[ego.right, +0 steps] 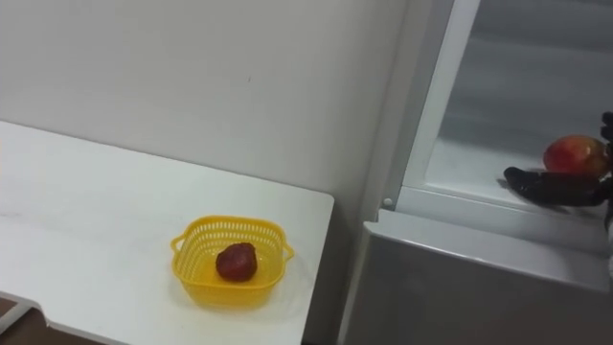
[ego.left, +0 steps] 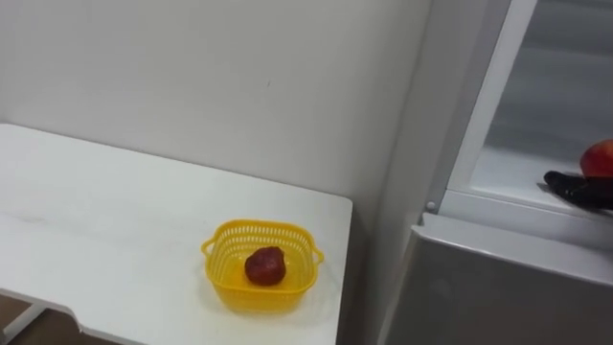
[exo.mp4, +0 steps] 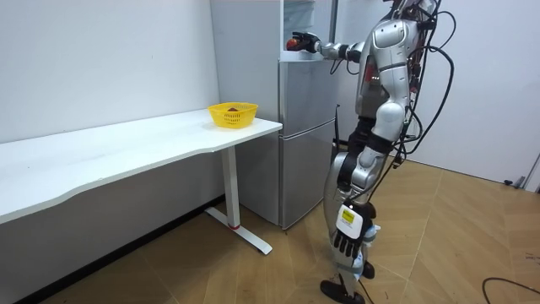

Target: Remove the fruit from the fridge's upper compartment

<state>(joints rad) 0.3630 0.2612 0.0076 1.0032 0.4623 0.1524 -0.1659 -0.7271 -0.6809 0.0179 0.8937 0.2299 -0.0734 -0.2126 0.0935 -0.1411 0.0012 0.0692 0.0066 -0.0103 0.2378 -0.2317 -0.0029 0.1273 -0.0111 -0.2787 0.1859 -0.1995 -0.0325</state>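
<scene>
left eye view: red apple [ego.left: 599, 158] seen at the upper fridge [ego.left: 498, 206] shelf edge, right hand [ego.left: 579, 190] laid against it; yellow basket [ego.left: 259, 228] with red fruit [ego.left: 265, 265] set on white table [ego.left: 96, 211] | right eye view: fingers seemingly stretched under the apple; clamping cannot be told | room view: left hand [exo.mp4: 350, 238] hung at the side, fingers relaxed

In the open fridge [ego.right: 479, 206] the right hand [ego.right: 560, 185] lies beside a red apple [ego.right: 573, 151]; a yellow basket [ego.right: 225, 290] holds a dark fruit [ego.right: 236, 261].

Sparse test room with white table [exo.mp4: 126, 148], fridge [exo.mp4: 304, 127], wood floor [exo.mp4: 439, 245].
</scene>
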